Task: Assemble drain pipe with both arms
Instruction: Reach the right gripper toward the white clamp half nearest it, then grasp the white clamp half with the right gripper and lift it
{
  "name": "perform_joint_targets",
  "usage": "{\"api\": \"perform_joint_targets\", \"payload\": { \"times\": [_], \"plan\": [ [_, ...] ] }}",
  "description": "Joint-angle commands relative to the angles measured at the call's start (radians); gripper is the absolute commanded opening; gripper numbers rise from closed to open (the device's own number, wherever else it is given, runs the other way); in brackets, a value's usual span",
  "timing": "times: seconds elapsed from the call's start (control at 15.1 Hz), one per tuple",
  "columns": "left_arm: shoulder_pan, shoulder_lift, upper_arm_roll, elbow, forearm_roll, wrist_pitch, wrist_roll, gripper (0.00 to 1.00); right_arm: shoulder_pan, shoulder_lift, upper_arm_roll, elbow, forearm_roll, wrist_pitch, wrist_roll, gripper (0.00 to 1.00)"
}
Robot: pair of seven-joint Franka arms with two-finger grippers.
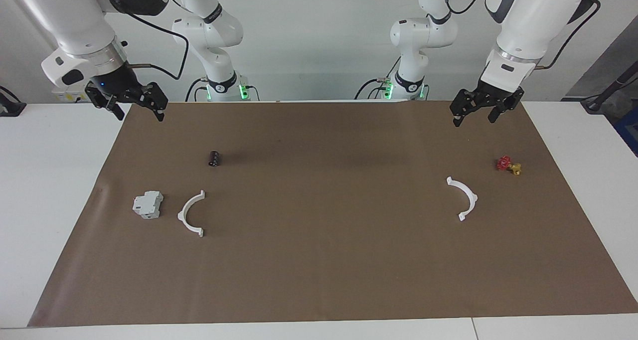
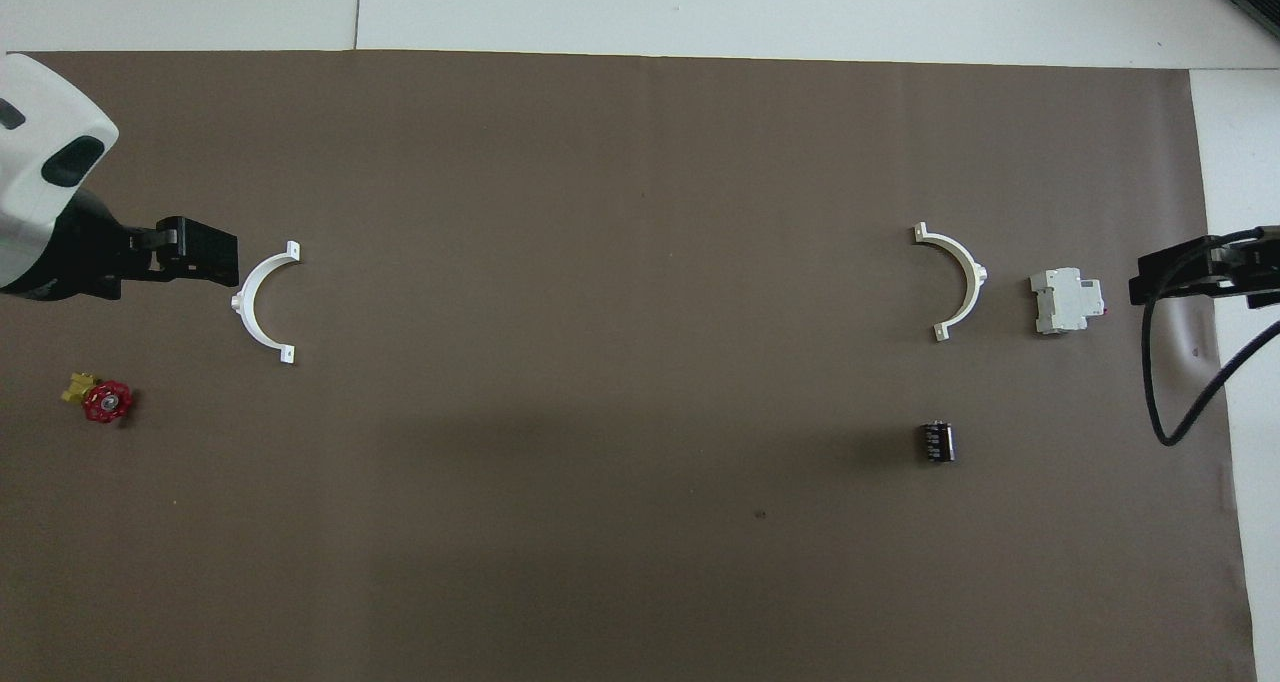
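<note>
The drain pipe lies as two separate white half-rings flat on the brown mat. One half-ring (image 1: pixel 471 194) (image 2: pixel 243 302) is toward the left arm's end. The other half-ring (image 1: pixel 181 214) (image 2: pixel 972 280) is toward the right arm's end, beside a grey-white block. My left gripper (image 1: pixel 474 116) (image 2: pixel 205 254) hangs open and empty in the air over the mat at its own end, well above its half-ring. My right gripper (image 1: pixel 139 111) (image 2: pixel 1150 280) hangs open and empty over the mat's edge at its own end.
A grey-white boxy block (image 1: pixel 148 204) (image 2: pixel 1066 301) sits beside the right-end half-ring. A small black cylinder (image 1: pixel 214 158) (image 2: pixel 936 440) lies nearer to the robots than that half-ring. A red-and-yellow valve (image 1: pixel 508 165) (image 2: pixel 100 399) lies near the left-end half-ring. The brown mat (image 1: pixel 319 260) covers the table.
</note>
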Motion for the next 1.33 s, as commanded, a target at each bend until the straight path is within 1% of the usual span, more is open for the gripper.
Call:
{"api": "perform_joint_targets", "payload": {
  "times": [0.0, 0.07, 0.13, 0.27, 0.4, 0.6, 0.8, 0.93, 1.0, 1.13, 1.26],
  "plan": [
    [0.005, -0.015, 0.003, -0.007, -0.015, -0.013, -0.007, 1.0, -0.002, -0.076, 0.006, -0.177, 0.006, 0.158, 0.021, 1.0],
    [0.005, -0.015, 0.003, -0.007, -0.015, -0.013, -0.007, 1.0, 0.0, -0.073, 0.007, -0.201, 0.004, 0.187, 0.018, 1.0],
    [0.005, -0.015, 0.003, -0.007, -0.015, -0.013, -0.007, 1.0, -0.003, -0.056, 0.009, -0.205, 0.006, 0.213, 0.003, 1.0],
    [0.005, -0.015, 0.003, -0.007, -0.015, -0.013, -0.007, 1.0, -0.018, 0.002, 0.007, -0.203, 0.007, 0.277, -0.104, 1.0],
    [0.005, -0.015, 0.003, -0.007, -0.015, -0.013, -0.007, 1.0, -0.025, 0.07, 0.007, -0.205, 0.009, 0.354, -0.17, 1.0],
    [0.005, -0.015, 0.003, -0.007, -0.015, -0.013, -0.007, 1.0, -0.023, 0.206, 0.007, -0.205, 0.082, 0.515, -0.244, 1.0],
    [0.005, -0.015, 0.003, -0.007, -0.015, -0.013, -0.007, 1.0, -0.022, 0.294, 0.007, -0.218, 0.09, 0.619, -0.344, 1.0],
    [0.005, -0.015, 0.003, -0.007, -0.015, -0.013, -0.007, 1.0, -0.02, 0.311, 0.007, -0.282, 0.09, 0.719, -0.399, 1.0],
    [0.005, -0.015, 0.003, -0.007, -0.015, -0.013, -0.007, 1.0, -0.02, 0.311, 0.007, -0.304, 0.09, 0.741, -0.404, 1.0],
    [0.005, -0.015, 0.003, -0.007, -0.015, -0.013, -0.007, 1.0, -0.025, 0.334, 0.007, -0.306, 0.093, 0.746, -0.422, 1.0],
    [0.005, -0.015, 0.003, -0.007, -0.015, -0.013, -0.007, 1.0, -0.025, 0.367, 0.007, -0.307, 0.128, 0.767, -0.468, 1.0]
  ]
}}
